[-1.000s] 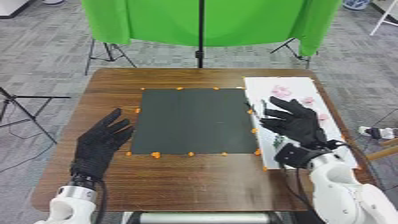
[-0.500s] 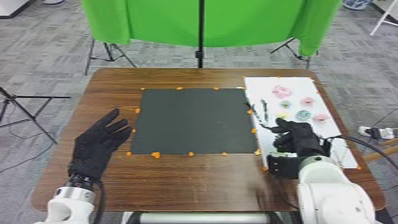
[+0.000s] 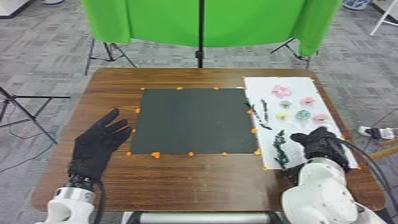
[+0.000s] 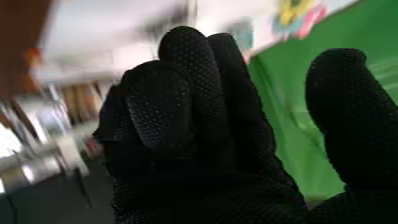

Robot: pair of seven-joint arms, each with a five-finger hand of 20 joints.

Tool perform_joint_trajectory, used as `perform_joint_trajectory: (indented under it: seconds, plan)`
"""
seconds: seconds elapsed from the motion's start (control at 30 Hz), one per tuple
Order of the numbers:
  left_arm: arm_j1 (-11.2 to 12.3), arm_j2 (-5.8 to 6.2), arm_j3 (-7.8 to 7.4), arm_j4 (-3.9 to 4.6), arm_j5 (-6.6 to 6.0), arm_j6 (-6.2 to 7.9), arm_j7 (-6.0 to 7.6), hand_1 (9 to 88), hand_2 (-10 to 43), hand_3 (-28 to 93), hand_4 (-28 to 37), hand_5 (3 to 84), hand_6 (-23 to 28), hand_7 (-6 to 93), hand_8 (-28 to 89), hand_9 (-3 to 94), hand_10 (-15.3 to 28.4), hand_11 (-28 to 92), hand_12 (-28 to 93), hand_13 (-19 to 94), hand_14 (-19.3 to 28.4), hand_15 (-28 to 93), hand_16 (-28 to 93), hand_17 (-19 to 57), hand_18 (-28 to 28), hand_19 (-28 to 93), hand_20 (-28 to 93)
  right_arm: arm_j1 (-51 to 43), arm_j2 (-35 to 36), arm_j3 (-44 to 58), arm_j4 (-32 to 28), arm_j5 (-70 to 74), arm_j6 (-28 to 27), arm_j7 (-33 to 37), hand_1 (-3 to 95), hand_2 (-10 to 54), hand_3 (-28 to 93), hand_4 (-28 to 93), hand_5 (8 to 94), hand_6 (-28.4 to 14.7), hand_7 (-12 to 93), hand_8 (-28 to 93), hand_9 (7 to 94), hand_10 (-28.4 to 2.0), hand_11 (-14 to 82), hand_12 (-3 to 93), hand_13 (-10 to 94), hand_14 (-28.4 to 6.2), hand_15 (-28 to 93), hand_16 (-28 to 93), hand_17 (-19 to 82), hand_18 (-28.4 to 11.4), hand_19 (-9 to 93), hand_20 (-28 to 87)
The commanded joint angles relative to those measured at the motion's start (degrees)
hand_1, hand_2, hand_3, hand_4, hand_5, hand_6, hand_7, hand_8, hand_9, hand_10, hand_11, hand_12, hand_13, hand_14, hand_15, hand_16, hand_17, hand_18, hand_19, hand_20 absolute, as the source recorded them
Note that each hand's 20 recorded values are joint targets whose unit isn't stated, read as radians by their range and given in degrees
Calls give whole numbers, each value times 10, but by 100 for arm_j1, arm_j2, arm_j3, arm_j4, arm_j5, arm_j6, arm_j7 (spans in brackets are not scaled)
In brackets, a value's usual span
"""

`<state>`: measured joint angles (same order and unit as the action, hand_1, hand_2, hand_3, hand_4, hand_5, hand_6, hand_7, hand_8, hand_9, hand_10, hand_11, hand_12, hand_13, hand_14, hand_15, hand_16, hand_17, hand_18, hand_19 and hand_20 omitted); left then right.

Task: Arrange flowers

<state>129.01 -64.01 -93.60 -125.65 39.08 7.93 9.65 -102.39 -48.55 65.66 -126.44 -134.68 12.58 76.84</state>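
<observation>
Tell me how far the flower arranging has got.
Nothing looks placed on the dark mat yet: the pink flowers, yellow flower and leafy green sprig lie on the white board. The right hand, over that board, seems to hold nothing. Likely all the arranging is left.

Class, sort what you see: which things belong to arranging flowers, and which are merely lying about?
Likely for the job:
small pink flowers
dark-green leafy stem
white rectangular sheet
dark square panel

Merely around:
hanging green cloth
thin black stand

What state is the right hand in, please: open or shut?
Partly shut: the right hand shows curled fingers, with the thumb well apart.
</observation>
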Motion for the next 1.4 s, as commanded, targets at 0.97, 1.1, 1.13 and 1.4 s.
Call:
perform_joint_trajectory:
  seconds: [0.97, 1.1, 1.13, 1.4]
  plan:
    - [63, 30, -9, 19, -27, -35, -64, 251, 48, 809, -217, 382, 94, 139, -102, 356, 203, 241, 106, 255, 274, 500, -85, -91, 254, 545, 59, 988, -144, -1832, 1044, -294, -3001, -692, 400, -95, 727, -250, 721, -58, 238, -121, 710, -193, 490, 179, 690, -144, 758, 120, 321, -284, 932, 246]
    - [147, 58, -23, -7, -60, 16, -18, 251, 48, 810, -217, 382, 94, 140, -101, 357, 204, 242, 106, 255, 275, 501, -84, -91, 254, 545, 59, 1214, -222, -2093, 1248, -43, -3340, -699, 435, -95, 711, -276, 739, -59, 265, -14, 727, -185, 489, 181, 706, -132, 748, 123, 338, -284, 932, 255]
    - [162, 63, -26, -16, -59, 26, -7, 250, 48, 810, -217, 382, 95, 140, -101, 356, 204, 242, 107, 255, 275, 501, -84, -91, 254, 545, 59, 1247, -239, -2150, 1304, -65, -3388, -745, 439, -95, 706, -277, 743, -58, 267, -5, 730, -183, 490, 182, 709, -130, 747, 124, 340, -284, 932, 257]
    - [186, 61, -52, -47, -73, 70, 43, 250, 47, 811, -217, 382, 96, 140, -101, 357, 204, 243, 107, 255, 274, 502, -84, -90, 254, 545, 60, 1138, -140, -2143, 1258, -454, -2818, -1169, 535, -95, 704, -281, 827, -41, 342, 74, 807, -139, 532, 206, 776, -107, 766, 156, 393, -263, 932, 376]
